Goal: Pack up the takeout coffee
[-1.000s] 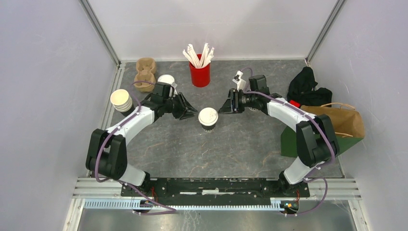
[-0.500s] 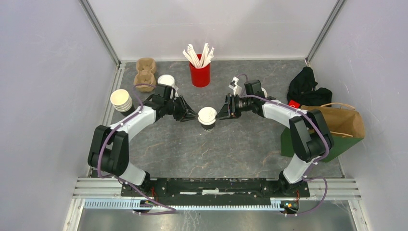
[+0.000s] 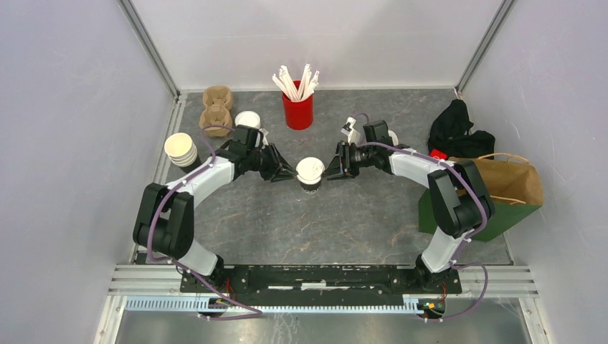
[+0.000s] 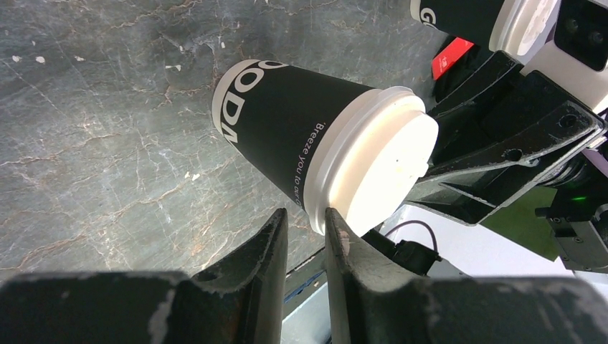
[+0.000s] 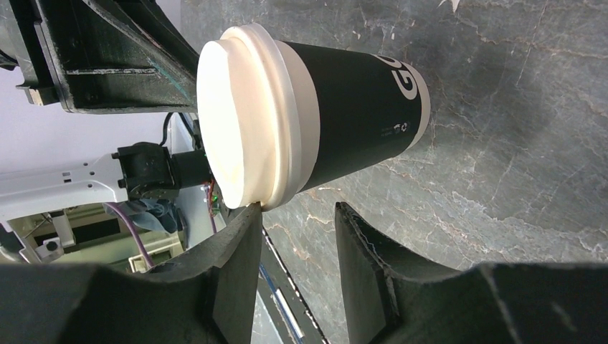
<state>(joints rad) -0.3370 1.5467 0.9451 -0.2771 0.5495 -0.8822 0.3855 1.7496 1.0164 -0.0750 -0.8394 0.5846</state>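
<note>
— While the left hand [image 3: 290, 174] & right hand [image 3: 328, 172] flank it, where's the coffee cup [image 3: 310, 174]?
— Mid counter [image 3: 287, 229], upright, white lid on. Hands at lid lvl, one each side.
— Gripped?
— No. Left hand's fingers [image 4: 276, 244] are a narrow gap apart, nothing btwn, lid rim right at one tip. Right hand's parted wider, also empty, one tip against the rim.
— Other coffee?
— Second lidded cup [image 4: 487, 14] behind the right hand.

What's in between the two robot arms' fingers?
A black coffee cup with a white lid stands between the left fingers and the right fingers. The top view shows it best.
</note>
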